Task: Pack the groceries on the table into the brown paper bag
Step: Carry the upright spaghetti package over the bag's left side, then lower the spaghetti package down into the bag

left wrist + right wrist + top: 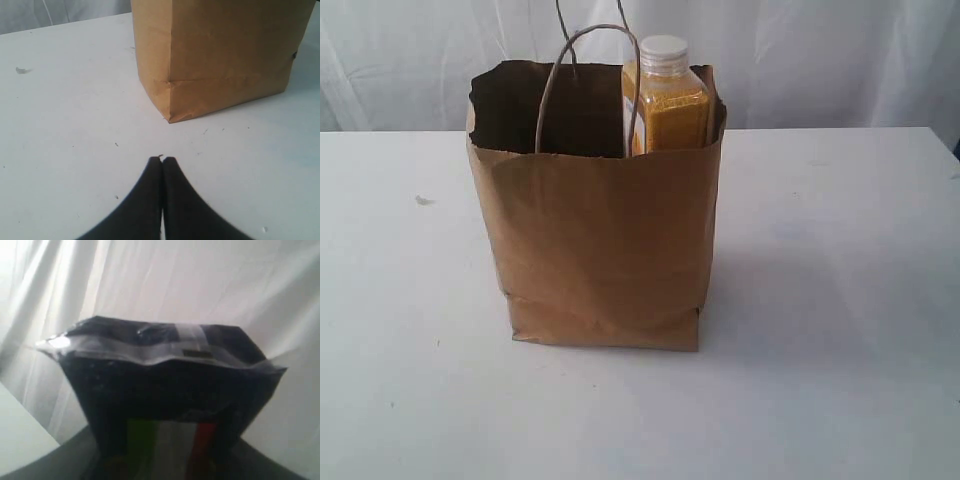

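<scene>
Left gripper (pixel 161 161) hangs low over the table (pixel 840 350) with its two dark fingers pressed together and nothing between them. Ahead of its tips, a little apart from them, the brown paper bag (pixel 215 60) stands upright with one bottom corner turned toward it.

On the right gripper the jaws themselves show, dark and blurred, at the bottom of its view. The long pasta packet (pixel 165 385), dark film with a clear sealed edge and a green, white and red stripe, fills the right wrist view directly in front of the camera. It is raised off the table with only the white curtain (pixel 150 280) behind it, so the grip reads as clamped on the packet. The exterior view shows neither arm, so where this gripper stands relative to the bag cannot be told.

Inside the bag the orange juice bottle (pixel 670 100) stands in one corner, its cap above the rim. A loop handle (pixel 582 60) arches over the open mouth. The other groceries are not visible.

The likely trouble is at the mouth. A long packet lowered off-centre could catch the handle or the soft rim and fold the paper inward, or strike the bottle and tip it. Nothing braces the bag, so a sideways push from the packet could slide or topple it. The slick film might also slip in the grip if it drags on the paper.
</scene>
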Tool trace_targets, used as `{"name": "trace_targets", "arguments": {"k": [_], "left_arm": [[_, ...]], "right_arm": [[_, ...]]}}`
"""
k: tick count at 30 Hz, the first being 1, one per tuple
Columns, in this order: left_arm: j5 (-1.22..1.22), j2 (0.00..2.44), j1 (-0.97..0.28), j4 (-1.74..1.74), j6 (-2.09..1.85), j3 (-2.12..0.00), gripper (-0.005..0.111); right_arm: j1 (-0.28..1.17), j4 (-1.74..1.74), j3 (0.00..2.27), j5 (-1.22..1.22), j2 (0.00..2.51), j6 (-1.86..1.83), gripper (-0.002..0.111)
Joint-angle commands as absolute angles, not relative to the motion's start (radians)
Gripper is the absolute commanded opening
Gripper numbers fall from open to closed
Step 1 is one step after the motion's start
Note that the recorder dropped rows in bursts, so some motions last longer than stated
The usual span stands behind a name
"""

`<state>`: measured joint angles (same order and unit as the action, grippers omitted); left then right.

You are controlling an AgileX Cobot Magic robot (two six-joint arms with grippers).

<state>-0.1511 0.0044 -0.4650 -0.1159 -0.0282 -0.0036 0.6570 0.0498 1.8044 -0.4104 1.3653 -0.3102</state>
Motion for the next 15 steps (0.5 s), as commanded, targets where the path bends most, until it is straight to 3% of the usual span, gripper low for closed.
{"name": "trace_targets", "arguments": {"k": [1,15], "left_arm": [[-0.149,0.000,-0.462,-0.119,-0.031,0.000,0.000],[-0.149,0.000,-0.462,-0.119,-0.031,0.000,0.000]], "right_arm": [[0.720,0.060,1.879,-0.297,1.418,-0.373,0.000],[0.799,-0.007,1.918,-0.283,1.605,-0.369,0.000]]}}
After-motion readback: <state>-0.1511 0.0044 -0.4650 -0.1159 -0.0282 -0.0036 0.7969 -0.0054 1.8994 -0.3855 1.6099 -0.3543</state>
